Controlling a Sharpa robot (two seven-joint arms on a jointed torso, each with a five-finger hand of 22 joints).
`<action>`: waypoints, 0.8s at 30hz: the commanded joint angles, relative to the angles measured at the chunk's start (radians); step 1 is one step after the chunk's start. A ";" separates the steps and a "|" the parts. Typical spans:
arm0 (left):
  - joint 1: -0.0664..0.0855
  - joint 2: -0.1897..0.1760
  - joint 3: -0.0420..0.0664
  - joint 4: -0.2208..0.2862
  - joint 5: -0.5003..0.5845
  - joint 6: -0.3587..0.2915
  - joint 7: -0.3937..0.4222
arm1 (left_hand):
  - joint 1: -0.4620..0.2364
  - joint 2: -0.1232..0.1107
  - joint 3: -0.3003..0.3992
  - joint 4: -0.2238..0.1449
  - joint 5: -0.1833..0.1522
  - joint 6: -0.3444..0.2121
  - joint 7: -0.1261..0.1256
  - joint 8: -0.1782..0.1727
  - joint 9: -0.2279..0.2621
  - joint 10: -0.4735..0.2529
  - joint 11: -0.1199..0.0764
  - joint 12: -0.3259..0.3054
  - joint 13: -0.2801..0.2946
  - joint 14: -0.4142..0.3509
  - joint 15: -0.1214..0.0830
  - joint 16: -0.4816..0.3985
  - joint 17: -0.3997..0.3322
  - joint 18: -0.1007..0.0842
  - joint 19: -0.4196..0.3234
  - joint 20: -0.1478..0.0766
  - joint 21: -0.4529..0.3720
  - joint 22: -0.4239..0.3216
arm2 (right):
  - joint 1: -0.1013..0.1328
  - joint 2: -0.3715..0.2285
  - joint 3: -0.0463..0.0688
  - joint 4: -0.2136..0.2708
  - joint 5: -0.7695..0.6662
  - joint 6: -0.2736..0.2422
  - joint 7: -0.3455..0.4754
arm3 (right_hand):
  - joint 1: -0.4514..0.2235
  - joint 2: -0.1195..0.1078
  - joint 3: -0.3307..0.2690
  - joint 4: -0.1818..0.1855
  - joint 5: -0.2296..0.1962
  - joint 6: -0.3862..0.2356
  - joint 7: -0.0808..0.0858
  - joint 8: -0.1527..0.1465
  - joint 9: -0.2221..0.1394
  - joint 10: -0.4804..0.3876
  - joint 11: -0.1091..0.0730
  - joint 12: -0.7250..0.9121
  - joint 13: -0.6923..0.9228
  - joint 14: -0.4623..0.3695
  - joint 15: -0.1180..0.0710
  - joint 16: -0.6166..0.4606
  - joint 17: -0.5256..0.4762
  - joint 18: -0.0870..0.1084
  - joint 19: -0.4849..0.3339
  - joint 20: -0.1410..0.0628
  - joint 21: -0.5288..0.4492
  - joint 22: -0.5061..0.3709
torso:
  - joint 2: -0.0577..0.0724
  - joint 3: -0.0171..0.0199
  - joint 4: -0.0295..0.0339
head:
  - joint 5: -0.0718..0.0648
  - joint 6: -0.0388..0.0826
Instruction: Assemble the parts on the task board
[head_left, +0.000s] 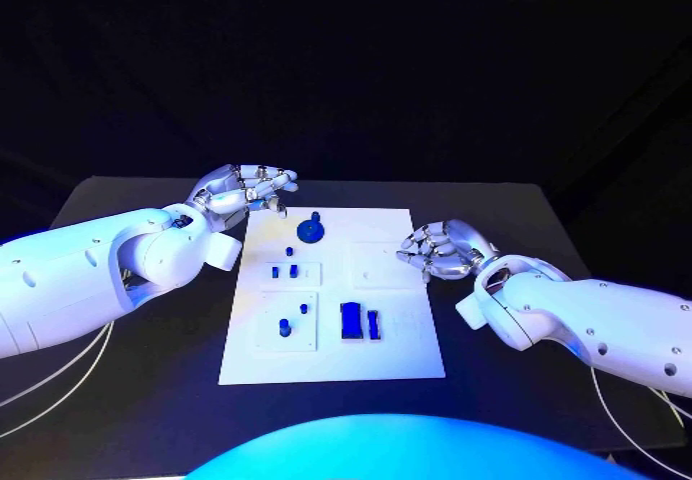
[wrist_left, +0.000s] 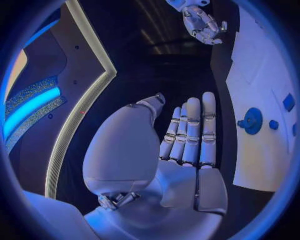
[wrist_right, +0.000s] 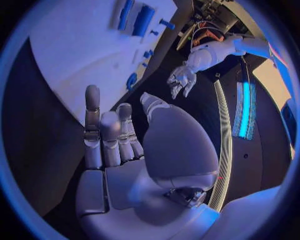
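Left hand (head_left: 242, 188) beside task board (head_left: 389, 350).

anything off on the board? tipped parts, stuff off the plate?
Nothing stands out. The task board lies flat and square on the table, and the blue parts, including the round one near the far end, all sit on it. The left hand and right hand hold nothing.

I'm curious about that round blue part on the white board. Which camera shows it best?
The left wrist view: the round part is large and unobstructed there. The head view shows it small; the right wrist view shows it edge-on.
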 joint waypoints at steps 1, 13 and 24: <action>-0.002 0.019 0.001 -0.030 0.045 -0.070 0.075 | 0.018 -0.001 -0.008 0.012 0.005 0.003 0.004 0.006 -0.002 0.001 0.001 0.009 0.000 -0.074 0.009 -0.056 -0.029 0.011 -0.051 0.009 -0.055 -0.025 | 0.015 0.018 0.005 -0.088 0.292 0.003 0.305 | 0.035 -0.001 0.026 -0.003 -0.002 -0.043 0.024 -0.014 -0.010 -0.105 0.023 -0.100 -0.099 -0.141 0.025 -0.203 -0.212 0.013 -0.065 0.022 -0.080 -0.063 | -0.016 -0.0164 -0.0048 | 0.008 0.023; -0.015 0.109 0.001 -0.161 0.138 -0.144 0.179 | 0.028 0.020 -0.059 0.028 0.006 -0.005 -0.042 -0.004 -0.032 0.051 0.032 -0.191 -0.103 -0.172 0.080 -0.698 -0.237 0.006 -0.173 0.100 -0.556 -0.340 | 0.040 0.123 0.024 -0.370 0.513 0.160 0.477 | 0.048 -0.047 0.148 -0.027 0.087 -0.017 0.078 -0.123 -0.127 -0.106 0.100 -0.538 -0.717 -0.344 0.132 -0.817 -0.469 0.020 -0.330 0.145 -0.207 -0.532 | -0.034 -0.0204 -0.0076 | 0.018 0.088; -0.020 0.127 0.000 -0.151 0.101 -0.171 0.134 | -0.622 0.184 -0.409 -0.257 -0.062 -0.813 -0.207 -0.237 -0.261 -0.865 -0.154 -0.449 -0.167 -0.920 -0.088 -1.128 -0.466 -0.170 -0.860 -0.186 -0.857 -0.639 | 0.040 0.125 0.036 -0.338 0.505 0.057 0.425 | -0.569 0.160 -0.282 -0.280 -0.190 -0.785 -0.150 -0.518 -0.394 -1.023 -0.071 -0.864 -0.970 -1.313 0.001 -1.157 -0.839 -0.163 -1.175 -0.104 -0.268 -1.104 | -0.037 -0.0058 0.0052 | 0.010 0.118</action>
